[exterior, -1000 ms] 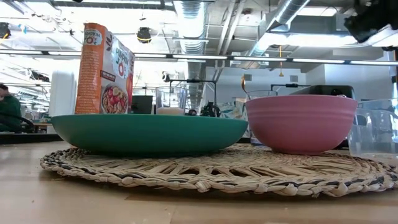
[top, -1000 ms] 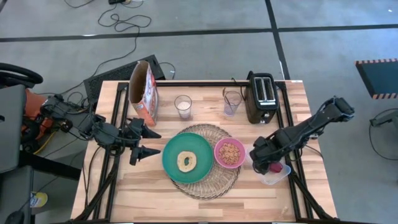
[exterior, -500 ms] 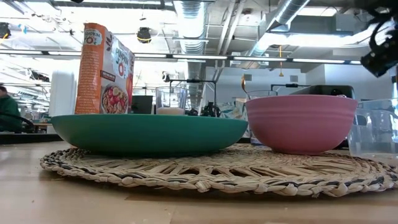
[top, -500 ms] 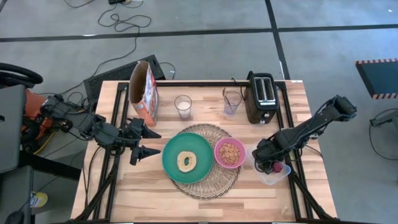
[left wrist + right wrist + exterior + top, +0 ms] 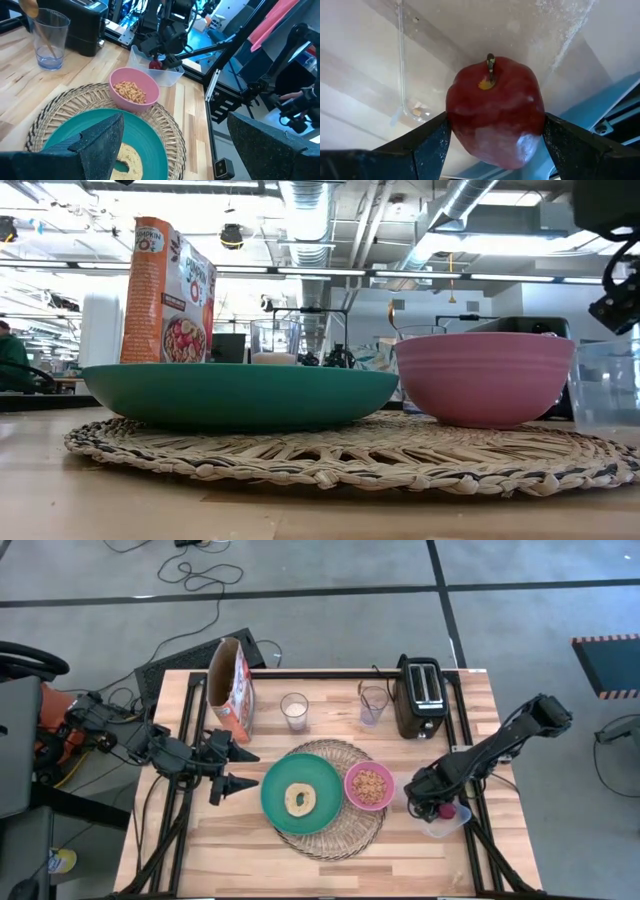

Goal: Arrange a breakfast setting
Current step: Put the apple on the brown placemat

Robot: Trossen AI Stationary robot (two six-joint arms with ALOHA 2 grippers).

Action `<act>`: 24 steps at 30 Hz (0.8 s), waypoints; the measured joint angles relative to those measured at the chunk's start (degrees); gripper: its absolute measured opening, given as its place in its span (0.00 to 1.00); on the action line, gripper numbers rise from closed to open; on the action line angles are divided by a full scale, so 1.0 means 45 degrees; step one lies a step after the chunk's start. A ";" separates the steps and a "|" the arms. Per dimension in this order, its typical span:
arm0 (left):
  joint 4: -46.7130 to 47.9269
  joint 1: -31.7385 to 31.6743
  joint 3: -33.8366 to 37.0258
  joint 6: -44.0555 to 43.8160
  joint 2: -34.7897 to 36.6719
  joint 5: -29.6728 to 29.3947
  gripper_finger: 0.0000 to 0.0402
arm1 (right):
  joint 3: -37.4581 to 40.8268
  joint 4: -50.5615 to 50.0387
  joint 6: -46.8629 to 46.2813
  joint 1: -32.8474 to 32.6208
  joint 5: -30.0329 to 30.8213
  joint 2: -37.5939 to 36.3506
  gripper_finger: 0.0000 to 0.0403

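The red fruit [image 5: 495,110] lies stem up in the clear plastic tub [image 5: 447,824] at the table's right. My right gripper [image 5: 495,132] is part shut and reaches down into the tub, one finger on each side of the fruit. My left gripper [image 5: 240,768] is open and empty, left of the teal plate [image 5: 275,795]. The plate holds the bagel [image 5: 298,799]. It sits on the round straw mat [image 5: 330,840] beside the pink bowl [image 5: 352,776] of cereal. The cereal box [image 5: 230,685] and two clear glasses [image 5: 294,711] [image 5: 373,705] stand behind. A gold spoon [image 5: 42,30] stands in the right glass. My right gripper comes at the red fruit from above, its fingers [image 5: 432,145] close beside the fruit's two sides [image 5: 455,115]. They touch it. The fruit rests on the tub's floor.
The black toaster [image 5: 420,695] stands at the far right, behind the tub. The table's metal frame rails [image 5: 470,790] run along both side edges. Bare wood lies along the near edge in front of the mat.
My right gripper has gone down and a little toward the near edge, into the tub and over the red fruit. The fruit and the tub have shifted a little to the right.
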State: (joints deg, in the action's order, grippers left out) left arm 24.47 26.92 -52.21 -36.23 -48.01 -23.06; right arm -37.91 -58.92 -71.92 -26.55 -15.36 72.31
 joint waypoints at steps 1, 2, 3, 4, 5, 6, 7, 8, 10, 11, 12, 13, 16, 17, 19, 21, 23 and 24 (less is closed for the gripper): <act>-0.0004 0.0000 0.0000 0.0000 0.0000 -0.0011 0.84 | 0.0065 0.0005 0.0005 0.0000 -0.0034 -0.0004 0.80; 0.0009 0.0000 0.0000 0.0000 0.0000 -0.0026 0.84 | 0.0130 0.0005 0.0019 0.0000 -0.0098 -0.0004 0.80; 0.0008 0.0000 0.0000 0.0000 0.0000 -0.0032 0.84 | 0.0207 0.0021 0.0019 -0.0005 -0.0138 -0.0004 0.80; 0.0005 0.0000 0.0000 0.0000 0.0000 -0.0032 0.84 | 0.0295 0.0099 0.0009 -0.0005 -0.0163 -0.0004 0.80; 0.0009 0.0000 0.0000 0.0000 0.0000 -0.0032 0.84 | 0.0358 0.0153 0.0005 -0.0005 -0.0179 -0.0009 0.80; 0.0004 0.0000 0.0000 0.0000 0.0000 -0.0034 0.84 | 0.0384 0.0165 0.0021 -0.0005 -0.0179 -0.0009 0.80; 0.0009 0.0000 0.0000 0.0000 0.0000 -0.0032 0.84 | 0.0384 0.0172 0.0058 -0.0005 -0.0174 -0.0003 0.80; 0.0009 0.0000 0.0000 0.0000 0.0000 -0.0032 0.84 | 0.0389 0.0190 0.0088 -0.0005 -0.0169 0.0001 0.80; 0.0004 0.0000 0.0000 0.0000 0.0000 -0.0035 0.84 | 0.0398 0.0194 0.0097 -0.0005 -0.0122 0.0001 0.81; 0.0009 0.0000 0.0000 0.0000 0.0000 -0.0042 0.84 | 0.0399 0.0191 0.0113 -0.0005 -0.0107 0.0004 0.81; 0.0009 0.0000 0.0000 0.0000 0.0000 -0.0042 0.84 | 0.0404 0.0191 0.0143 -0.0005 -0.0074 0.0009 0.82; 0.0009 0.0000 0.0000 0.0000 0.0000 -0.0044 0.84 | 0.0425 0.0189 0.0182 -0.0007 -0.0040 0.0015 0.82; 0.0009 0.0000 0.0000 0.0000 0.0000 -0.0047 0.84 | 0.0438 0.0208 0.0356 -0.0010 0.0036 0.0040 0.83; 0.0009 0.0000 0.0000 0.0000 0.0000 -0.0047 0.84 | 0.0442 0.0204 0.0379 -0.0010 0.0050 0.0035 0.83; 0.0009 0.0000 0.0000 0.0000 0.0000 -0.0048 0.84 | 0.0442 0.0194 0.0423 -0.0010 0.0055 0.0035 0.83; 0.0009 0.0000 0.0000 0.0000 0.0000 -0.0049 0.84 | 0.0442 0.0185 0.0423 -0.0010 0.0055 0.0035 0.81; 0.0009 0.0000 0.0000 0.0000 0.0000 -0.0051 0.84 | 0.0425 0.0169 0.0424 -0.0010 0.0061 0.0035 0.78; 0.0009 0.0000 0.0000 0.0000 0.0000 -0.0051 0.84 | 0.0380 0.0138 0.0441 -0.0010 0.0071 0.0035 0.76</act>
State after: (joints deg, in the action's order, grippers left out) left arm 24.51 26.92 -52.21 -36.23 -48.01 -23.29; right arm -36.20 -58.30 -69.94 -26.59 -15.04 72.47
